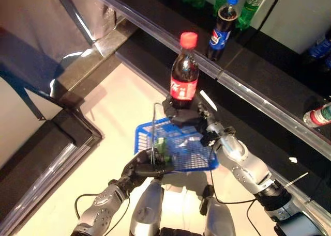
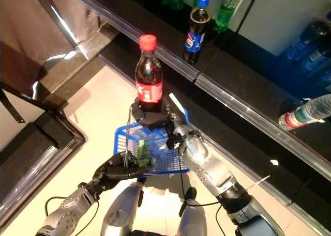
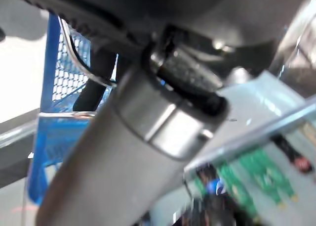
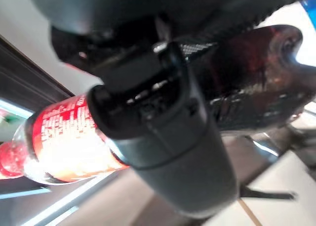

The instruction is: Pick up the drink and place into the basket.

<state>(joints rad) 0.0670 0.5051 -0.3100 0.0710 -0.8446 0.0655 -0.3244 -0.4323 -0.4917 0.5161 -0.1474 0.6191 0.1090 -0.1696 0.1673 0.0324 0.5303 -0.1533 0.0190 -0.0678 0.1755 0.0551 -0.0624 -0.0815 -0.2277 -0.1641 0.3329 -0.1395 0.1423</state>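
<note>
Above the pale floor (image 1: 119,122), beside a long dark shelf (image 1: 269,86) running from upper left to lower right. Farther back on that shelf, near its glossy front rail: a dark cola bottle with a blue cap (image 1: 223,27) standing upright, green bottles (image 1: 252,3) behind it, and toward the shelf's right end a clear bottle (image 1: 318,115) standing upright.

Held out over the floor, clear of the shelf's front rail: a blue mesh basket (image 1: 194,152) with a thin wire handle (image 1: 154,127). Left hand (image 1: 146,166) clamped on that handle at the basket's near left corner, fingers curled round the wire; a small green item (image 1: 161,145) visible inside the basket by the same corner.

Directly over the basket's far edge: the drink (image 1: 184,73), a cola bottle with a red cap and red label, upright. Gripped low on its body by the right hand (image 1: 185,113), dark fingers wrapped round the bottle's base; confirmed in the right wrist view, with the thumb across the bottle just below the label. Bottle not yet inside the basket, its bottom hidden by the hand, so contact with the basket rim could not be told. Bottle's neck and cap standing free above the hand, in front of the shelf rail.
</note>
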